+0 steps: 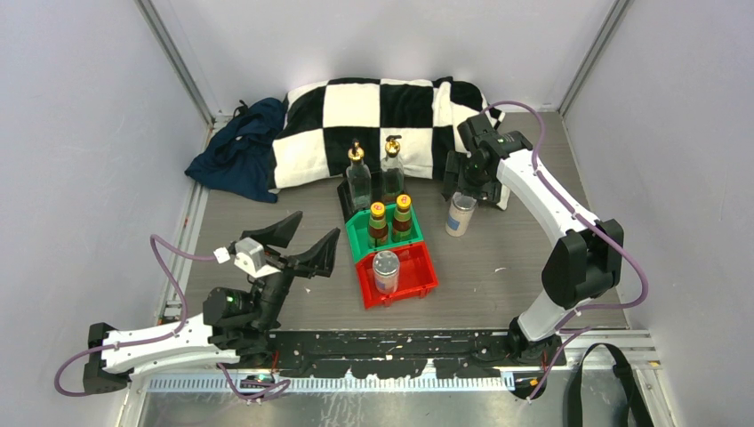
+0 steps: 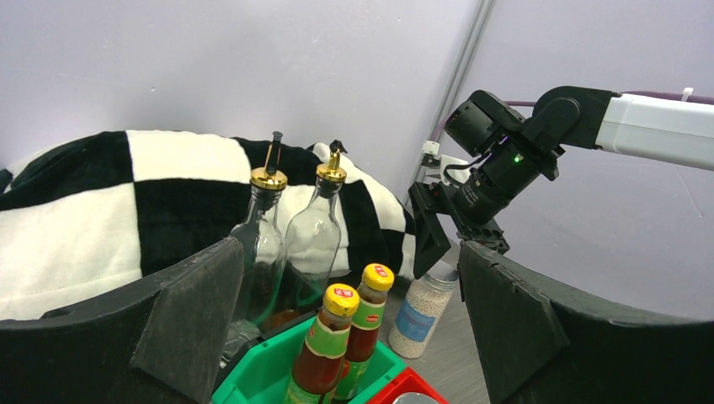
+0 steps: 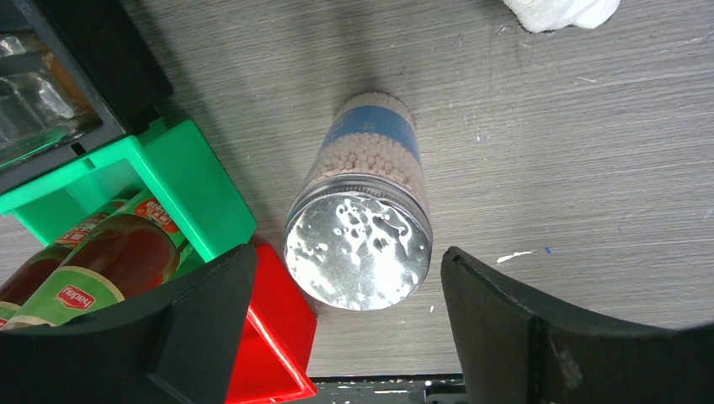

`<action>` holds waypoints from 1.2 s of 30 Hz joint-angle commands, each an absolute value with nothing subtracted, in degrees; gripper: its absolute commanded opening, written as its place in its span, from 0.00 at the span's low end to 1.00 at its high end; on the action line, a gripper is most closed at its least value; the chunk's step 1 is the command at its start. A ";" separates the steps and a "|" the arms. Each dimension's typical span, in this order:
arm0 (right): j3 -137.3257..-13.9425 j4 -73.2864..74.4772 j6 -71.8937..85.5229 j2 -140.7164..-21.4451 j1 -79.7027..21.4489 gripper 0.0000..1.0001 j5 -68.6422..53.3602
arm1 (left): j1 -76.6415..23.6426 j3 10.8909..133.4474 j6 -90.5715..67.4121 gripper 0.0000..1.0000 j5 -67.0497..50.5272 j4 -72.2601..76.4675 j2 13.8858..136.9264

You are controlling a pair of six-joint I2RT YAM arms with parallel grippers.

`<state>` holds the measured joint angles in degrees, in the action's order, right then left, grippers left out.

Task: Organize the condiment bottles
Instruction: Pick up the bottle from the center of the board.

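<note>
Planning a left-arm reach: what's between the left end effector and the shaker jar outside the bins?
Top external view: the green bin, holding two yellow-capped sauce bottles, stands between the left end effector and that shaker jar.

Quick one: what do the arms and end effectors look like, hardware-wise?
The left arm and right arm have white links, black joints and looping purple cables. The left end effector and right end effector have broad black wedge-shaped fingers. Green wrist LEDs.
</note>
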<state>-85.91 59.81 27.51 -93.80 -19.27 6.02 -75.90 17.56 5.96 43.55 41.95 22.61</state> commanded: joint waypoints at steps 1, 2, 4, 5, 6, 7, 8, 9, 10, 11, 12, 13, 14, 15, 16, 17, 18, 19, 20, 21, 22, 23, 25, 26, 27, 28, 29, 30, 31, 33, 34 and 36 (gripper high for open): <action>-87.45 59.54 26.47 -93.19 -19.01 0.83 6.56 | -76.05 17.32 5.45 1.00 44.22 44.21 22.37; -87.45 59.67 26.46 -93.20 -18.98 0.83 6.66 | -76.11 17.31 5.45 1.00 44.21 44.21 22.33; -87.51 59.80 26.37 -93.18 -18.98 0.83 6.87 | -76.10 17.31 5.45 1.00 44.23 44.21 22.13; -87.56 59.90 26.37 -93.22 -19.05 0.83 7.08 | -76.09 17.31 5.45 1.00 44.28 44.21 22.05; -87.59 59.98 26.28 -93.15 -18.97 0.83 7.22 | -76.11 17.31 5.44 1.00 44.21 44.21 21.99; -87.62 60.05 26.28 -93.16 -18.95 0.83 7.29 | -76.06 17.27 5.45 1.00 44.19 44.21 21.90; -87.63 60.08 26.27 -93.15 -18.98 0.82 7.32 | -76.06 17.23 5.45 1.00 44.17 44.21 21.88; -87.63 60.11 26.26 -93.09 -18.96 0.82 7.39 | -76.05 17.18 5.45 1.00 44.18 44.23 21.78; -87.63 60.22 26.27 -93.14 -18.92 0.82 7.41 | -76.08 17.14 5.45 1.00 44.14 44.21 21.73; -87.63 60.25 26.22 -93.18 -18.93 0.82 7.39 | -76.03 17.06 5.43 1.00 44.27 44.21 21.63; -87.63 60.31 26.24 -93.29 -18.93 0.82 7.43 | -76.04 16.99 5.42 1.00 44.28 44.21 21.60; -87.54 60.30 26.14 -93.31 -18.92 0.80 7.42 | -76.09 16.89 5.45 1.00 44.23 44.21 21.43; -87.50 60.36 26.11 -93.35 -18.92 0.78 7.44 | -76.03 16.80 5.45 1.00 44.23 44.21 21.36; -87.50 60.38 26.10 -93.43 -18.95 0.75 7.46 | -76.06 16.72 5.45 1.00 44.28 44.21 21.21; -87.46 60.48 26.04 -93.45 -18.91 0.74 7.47 | -76.04 16.64 5.45 1.00 44.28 44.22 21.05; -87.39 60.51 26.02 -93.53 -18.96 0.72 7.47 | -76.09 16.57 5.43 1.00 44.28 44.21 20.90; -87.32 60.55 26.05 -93.55 -18.97 0.71 7.54 | -76.04 16.49 5.45 1.00 44.28 44.21 20.82; -87.22 60.48 26.02 -93.66 -18.94 0.70 7.56 | -76.09 16.42 5.45 1.00 44.25 44.21 20.81; -87.07 60.40 26.03 -93.61 -18.91 0.68 7.55 | -76.11 16.36 5.45 1.00 44.23 44.21 20.73; -87.06 60.38 26.03 -93.69 -18.96 0.66 7.55 | -76.06 16.27 5.38 1.00 44.29 44.21 20.65; -86.95 60.45 26.02 -93.72 -18.95 0.62 7.60 | -76.03 16.14 5.32 1.00 44.36 44.21 20.58; -86.85 60.39 26.06 -93.75 -18.90 0.57 7.78 | -76.10 16.09 5.31 1.00 44.33 44.21 20.50; -86.69 60.38 26.02 -93.78 -18.94 0.48 7.84 | -76.08 15.98 5.36 1.00 44.40 44.15 20.36; -86.66 60.46 26.04 -93.79 -18.96 0.43 8.03 | -76.07 15.99 5.37 1.00 44.42 44.06 20.28; -86.59 60.58 26.07 -93.77 -18.93 0.37 8.12 | -76.10 15.92 5.35 1.00 44.43 43.97 20.14; -86.53 60.49 26.03 -93.71 -18.97 0.35 8.17 | -76.07 15.91 5.36 1.00 44.42 43.95 19.99; -86.49 60.47 26.03 -93.56 -18.97 0.30 8.29 | -76.10 15.91 5.36 1.00 44.47 43.91 19.92; -86.49 60.49 25.96 -93.47 -18.93 0.26 8.41 | -76.03 15.91 5.33 1.00 44.42 43.78 19.86; -86.48 60.48 25.99 -93.31 -18.93 0.22 8.58 | -76.04 15.91 5.36 1.00 44.45 43.74 19.80; -86.53 60.56 25.89 -93.02 -18.93 0.18 8.92 | -76.05 15.82 5.29 1.00 44.50 43.73 19.84; -86.57 60.65 25.86 -92.83 -18.93 0.15 9.04 | -76.08 15.82 5.28 1.00 44.53 43.69 19.88; -86.70 60.65 25.75 -92.54 -18.97 0.12 9.19 | -76.09 15.74 5.27 1.00 44.70 43.68 20.06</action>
<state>-85.91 60.07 26.68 -93.80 -19.27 7.20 -75.90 16.03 5.96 43.64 42.09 20.34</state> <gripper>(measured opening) 0.639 0.996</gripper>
